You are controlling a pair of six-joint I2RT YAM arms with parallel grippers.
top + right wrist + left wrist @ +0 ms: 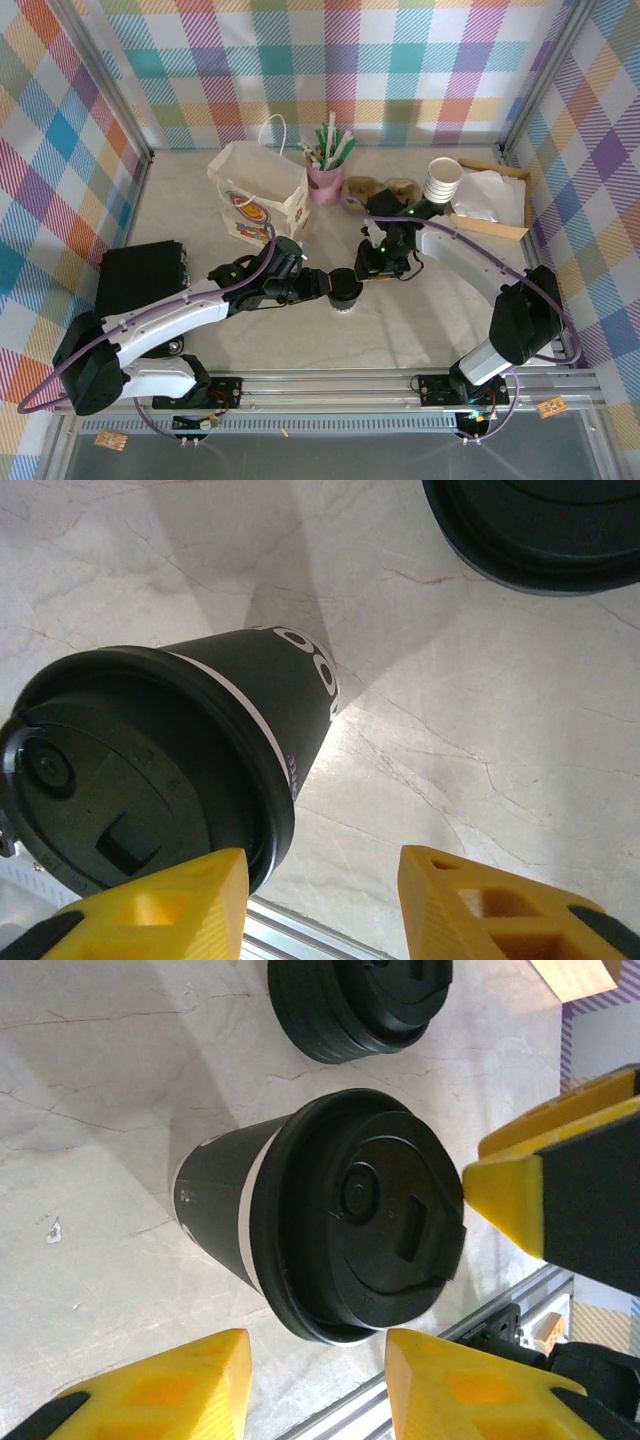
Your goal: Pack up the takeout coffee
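The takeout coffee [346, 290] stands upright on the table between my two grippers, a cup with a black band and a round black lid. In the left wrist view the takeout coffee [350, 1220] is just ahead of my open left gripper [315, 1390], with nothing between the yellow fingers [160, 1385]. My right gripper [325, 905] is open too, and the takeout coffee [150, 780] sits off to its left. The lid's rim lies right by the left finger [170, 900]. My left gripper [322, 285] is on the cup's left, my right gripper [372, 268] on its right.
A white paper bag [258, 195] stands open at the back left, next to a pink cup of straws [325, 180]. A black lid stack [360, 1005] lies just beyond the coffee. Stacked white cups [443, 180] and a cardboard tray [495, 205] are back right. A black box [140, 275] is at left.
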